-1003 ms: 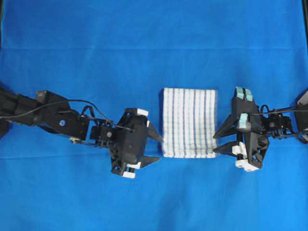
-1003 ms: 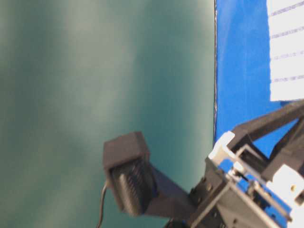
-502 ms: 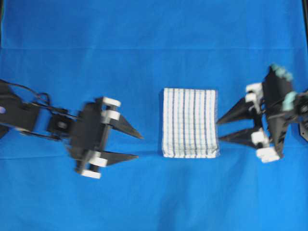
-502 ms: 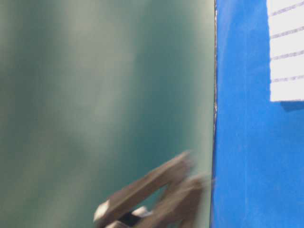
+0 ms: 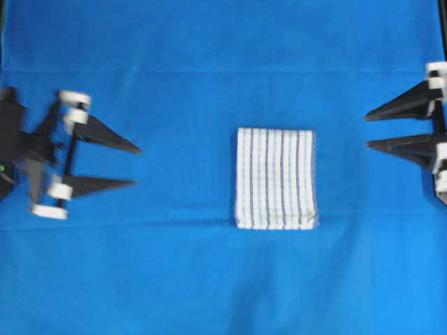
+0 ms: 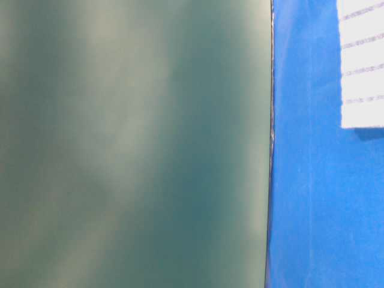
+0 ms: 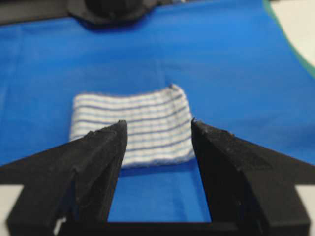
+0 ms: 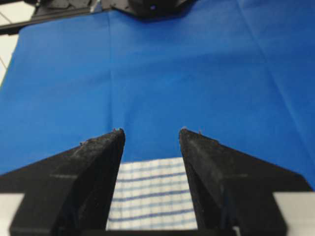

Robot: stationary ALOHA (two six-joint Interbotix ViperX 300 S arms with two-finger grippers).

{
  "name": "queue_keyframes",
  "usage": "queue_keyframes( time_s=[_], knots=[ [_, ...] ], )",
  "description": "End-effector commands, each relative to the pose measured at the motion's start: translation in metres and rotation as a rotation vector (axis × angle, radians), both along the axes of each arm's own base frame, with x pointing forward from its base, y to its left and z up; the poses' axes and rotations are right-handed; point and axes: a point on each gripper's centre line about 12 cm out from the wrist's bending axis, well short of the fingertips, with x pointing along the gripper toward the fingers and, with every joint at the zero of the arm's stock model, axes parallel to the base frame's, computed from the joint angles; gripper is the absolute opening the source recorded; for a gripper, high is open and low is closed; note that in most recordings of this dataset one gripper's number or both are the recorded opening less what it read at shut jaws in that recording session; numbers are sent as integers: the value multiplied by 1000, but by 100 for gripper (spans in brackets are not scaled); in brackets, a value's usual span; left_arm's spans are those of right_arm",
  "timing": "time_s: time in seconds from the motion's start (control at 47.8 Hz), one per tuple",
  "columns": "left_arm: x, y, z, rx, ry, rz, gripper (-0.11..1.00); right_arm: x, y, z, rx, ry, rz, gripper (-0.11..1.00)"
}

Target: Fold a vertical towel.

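I read the fold as done. The towel (image 5: pixel 275 179) lies near the middle of the blue cloth (image 5: pixel 209 56) as a compact rectangle, stripes running from 12 to 6 o'clock, and its 6 o'clock edge looks thick and layered. No corner strays and the edges look square from overhead.

My left gripper (image 5: pixel 105 162) sits out at 9 o'clock, well apart from the towel, fingers spread and holding nothing. My right gripper (image 5: pixel 394 128) is at about 3 o'clock by the frame edge, likewise spread and empty. Each wrist view shows the towel through the gap between its own fingers, untouched.

From the table-level view I only get one corner of the towel lying flat. What I judge is left is parking the arms; the cloth itself seems to need nothing more.
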Motion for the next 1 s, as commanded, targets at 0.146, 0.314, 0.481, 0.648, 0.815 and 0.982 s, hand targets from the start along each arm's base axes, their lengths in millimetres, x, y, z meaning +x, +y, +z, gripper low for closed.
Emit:
queue_keyframes(
  time_s=[0.146,0.314,0.481,0.648,0.815,0.982],
  knots=[
    [-57,11,0,-29,-130,23,52,-31,-2,0,-47,-86,-13,55],
    [-87,18,-14,-58,-155,51,52,-43,-9,-21,-39,-76,-64,55],
    [-101,26,-31,-90,-76,106,52,-49,-15,-47,-16,-44,-113,55],
    [-103,31,-42,-105,-29,143,52,-48,-15,-60,-7,-7,-115,55],
    [-103,33,-49,-104,-8,163,51,-48,-15,-60,-7,-4,-115,55],
    [-104,34,-50,-104,-7,169,51,-48,-15,-61,-6,2,-116,55]
  ],
)
